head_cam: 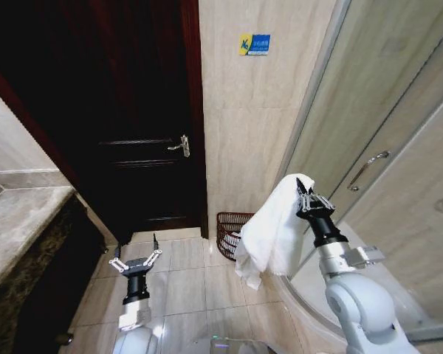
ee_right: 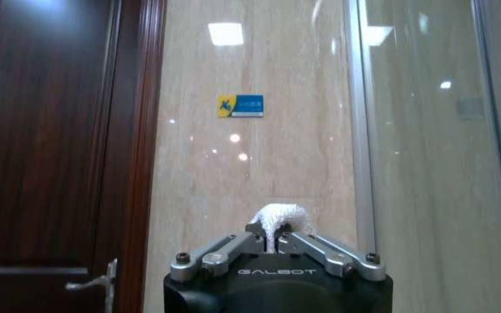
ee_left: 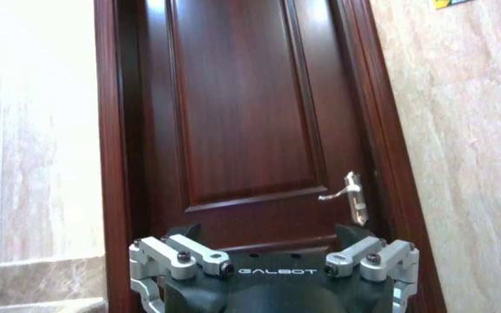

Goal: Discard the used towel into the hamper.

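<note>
Towel: white towel [head_cam: 275, 230] hangs from the right claw [head_cam: 304, 193], raised in front of the tiled wall [head_cam: 255, 133], beside the glass shower door [head_cam: 384, 147]; its lower edge hangs down in front of the hamper, below its rim.
Handling: soft, limp and light, I judge; folds bunch freely, no stiffness. Pinched at one bunched corner at the top, so the bulk trails below. A grip on a thick gathered fold looks safest; a thin single layer could slip out.
Hamper: dark reddish-brown slatted hamper [head_cam: 232, 232] stands on the floor tiles [head_cam: 181, 284] against the wall, just right of the dark wooden door [head_cam: 144, 110], partly hidden behind the towel.
Right claw: closed tight on the towel; in the right wrist view a white tuft [ee_right: 279, 218] pokes out between the fingers [ee_right: 316, 246].
Right arm pose: forearm rises steeply from lower right, claw pointing up and forward, near the hamper but held high above it.
Left claw: left claw [head_cam: 136, 258] spread wide, holding nothing.
Left arm pose: low, upright, pointing at the door, well apart from towel and hamper; idle.
Stage: judged mid-carry; towel not yet in the hamper.
</note>
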{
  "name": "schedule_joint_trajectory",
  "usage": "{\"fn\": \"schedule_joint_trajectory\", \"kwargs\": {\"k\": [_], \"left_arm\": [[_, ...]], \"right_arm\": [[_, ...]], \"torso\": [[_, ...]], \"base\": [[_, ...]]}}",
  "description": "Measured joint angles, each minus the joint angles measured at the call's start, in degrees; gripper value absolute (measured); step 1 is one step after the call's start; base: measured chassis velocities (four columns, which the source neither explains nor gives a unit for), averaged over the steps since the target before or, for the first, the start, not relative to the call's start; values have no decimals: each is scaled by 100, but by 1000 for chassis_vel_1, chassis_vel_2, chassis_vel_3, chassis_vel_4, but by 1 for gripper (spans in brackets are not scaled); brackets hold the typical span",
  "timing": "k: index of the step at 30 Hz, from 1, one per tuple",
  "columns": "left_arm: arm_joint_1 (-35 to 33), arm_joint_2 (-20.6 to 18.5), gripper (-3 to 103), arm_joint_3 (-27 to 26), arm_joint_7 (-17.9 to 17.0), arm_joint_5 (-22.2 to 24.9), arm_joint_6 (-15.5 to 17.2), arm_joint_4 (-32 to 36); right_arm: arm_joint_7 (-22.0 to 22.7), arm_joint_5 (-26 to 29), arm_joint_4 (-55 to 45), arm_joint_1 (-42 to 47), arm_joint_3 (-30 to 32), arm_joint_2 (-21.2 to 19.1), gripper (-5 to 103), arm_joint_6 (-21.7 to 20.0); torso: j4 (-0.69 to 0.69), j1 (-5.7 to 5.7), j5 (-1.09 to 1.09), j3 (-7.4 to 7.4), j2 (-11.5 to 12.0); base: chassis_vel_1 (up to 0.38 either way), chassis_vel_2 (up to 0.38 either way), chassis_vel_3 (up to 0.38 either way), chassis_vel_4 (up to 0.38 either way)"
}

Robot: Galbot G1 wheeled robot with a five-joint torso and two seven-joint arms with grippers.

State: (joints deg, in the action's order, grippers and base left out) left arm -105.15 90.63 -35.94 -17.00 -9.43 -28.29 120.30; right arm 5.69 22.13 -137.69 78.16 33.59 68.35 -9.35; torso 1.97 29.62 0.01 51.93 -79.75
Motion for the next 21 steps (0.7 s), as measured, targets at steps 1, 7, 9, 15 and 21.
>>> {"fn": "schedule_joint_trajectory", "kwargs": {"k": [1, 7, 9, 15, 21], "left_arm": [[0, 0, 100, 0, 0, 0, 0, 0], [-126, 63, 100, 4, -41, -150, 31, 28], [-124, 81, 100, 3, -41, -173, 66, 52], [-6, 154, 100, 149, -81, -479, 526, 400], [-61, 154, 100, 79, -63, -511, 571, 527]], "right_arm": [[0, 0, 0, 0, 0, 0, 3, 0], [297, 843, 40, -868, 21, -532, 3, -245], [331, 947, 18, -963, 35, -594, 3, -282], [540, 1795, -93, -1785, 167, -1108, 3, -506], [642, 2338, 222, -2738, 111, -1501, 3, -594]], "torso": [[0, 0, 0, 0, 0], [1, 0, -1, 0, 1], [0, 0, 0, 0, 1], [0, 0, 0, 0, 1], [0, 0, 1, 1, 1]], "base": [[0, 0, 0, 0], [0, 0, 0, 0], [0, 0, 0, 0], [0, 0, 0, 0], [0, 0, 0, 0]]}}
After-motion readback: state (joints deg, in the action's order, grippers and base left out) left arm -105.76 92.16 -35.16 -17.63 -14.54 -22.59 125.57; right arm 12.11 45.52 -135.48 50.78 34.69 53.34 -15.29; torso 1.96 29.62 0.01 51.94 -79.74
